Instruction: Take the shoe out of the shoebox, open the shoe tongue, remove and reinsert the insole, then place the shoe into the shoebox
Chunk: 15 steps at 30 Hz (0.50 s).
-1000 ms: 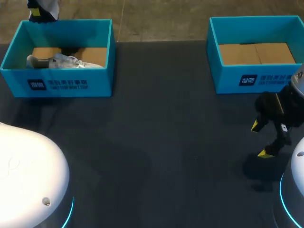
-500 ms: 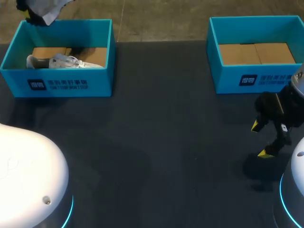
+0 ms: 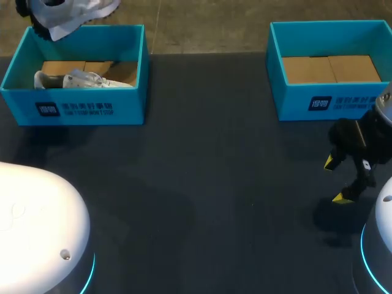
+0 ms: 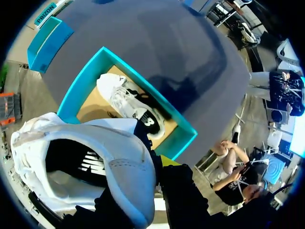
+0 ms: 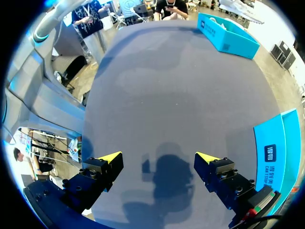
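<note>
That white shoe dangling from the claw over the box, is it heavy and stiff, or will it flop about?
Likely light: the white shoe hangs held by one edge only. Its upper gapes wide and looks soft, so it may sag or swing; the sole is probably stiffer.

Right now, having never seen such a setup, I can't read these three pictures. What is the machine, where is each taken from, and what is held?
It is a robot with two arms at a dark table. The wide picture looks down from above and behind it; each round one comes from a camera on one wrist. At the far side stand two blue boxes: the left shoebox holds one white shoe; the right shoebox shows only its cardboard floor. The left hand holds a second shoe in the air by the left shoebox. The right hand is open, holding nothing, above the table.
</note>
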Tool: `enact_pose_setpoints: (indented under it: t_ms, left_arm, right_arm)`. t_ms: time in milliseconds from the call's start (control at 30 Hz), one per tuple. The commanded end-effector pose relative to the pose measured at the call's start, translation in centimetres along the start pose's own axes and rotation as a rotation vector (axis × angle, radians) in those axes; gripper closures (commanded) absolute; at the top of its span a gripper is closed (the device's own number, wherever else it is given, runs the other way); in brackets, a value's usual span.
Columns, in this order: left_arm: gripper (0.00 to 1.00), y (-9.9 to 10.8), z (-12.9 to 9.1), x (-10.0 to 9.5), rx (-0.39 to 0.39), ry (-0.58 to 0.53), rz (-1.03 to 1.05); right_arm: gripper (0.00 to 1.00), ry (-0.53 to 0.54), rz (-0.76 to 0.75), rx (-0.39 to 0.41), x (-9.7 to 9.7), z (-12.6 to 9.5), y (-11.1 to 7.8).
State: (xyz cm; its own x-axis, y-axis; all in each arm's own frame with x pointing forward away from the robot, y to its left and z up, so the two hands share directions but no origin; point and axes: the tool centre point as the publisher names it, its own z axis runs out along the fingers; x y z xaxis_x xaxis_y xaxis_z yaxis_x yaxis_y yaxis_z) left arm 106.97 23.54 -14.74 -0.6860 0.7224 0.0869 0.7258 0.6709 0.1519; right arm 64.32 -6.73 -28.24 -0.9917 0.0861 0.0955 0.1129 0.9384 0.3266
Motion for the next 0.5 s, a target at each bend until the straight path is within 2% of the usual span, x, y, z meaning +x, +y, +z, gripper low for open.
enact_pose_setpoints:
  t_ms: [33, 133, 167, 233, 333, 400, 500]
  left_arm:
    - [1.00, 0.4, 0.0, 0.1, -0.082, -0.032, 0.076]
    - [1.00, 1.8, 0.9, 0.4, -0.131, -0.043, 0.187]
    - [1.00, 2.2, 1.2, 0.4, -0.105, -0.065, 0.265]
    - [1.00, 3.1, 1.9, 0.4, -0.123, -0.052, 0.278]
    - [1.00, 4.4, 2.9, 0.6, -0.074, -0.106, 0.435]
    - [1.00, 4.7, 3.4, 0.8, -0.117, -0.114, 0.505]
    - [1.00, 5.2, 4.0, 1.2, -0.129, -0.141, 0.583]
  right_arm:
    - [0.00, -0.002, 0.000, 0.001, 0.1, 0.1, 0.0]
    - [0.00, -0.002, 0.000, 0.001, 0.1, 0.1, 0.0]
    - [0.00, -0.002, 0.000, 0.001, 0.1, 0.1, 0.0]
    - [0.00, -0.002, 0.000, 0.001, 0.1, 0.1, 0.0]
    - [0.00, -0.002, 0.000, 0.001, 0.1, 0.1, 0.0]
    - [0.00, -0.002, 0.000, 0.001, 0.1, 0.1, 0.0]
    - [0.00, -0.002, 0.000, 0.001, 0.1, 0.1, 0.0]
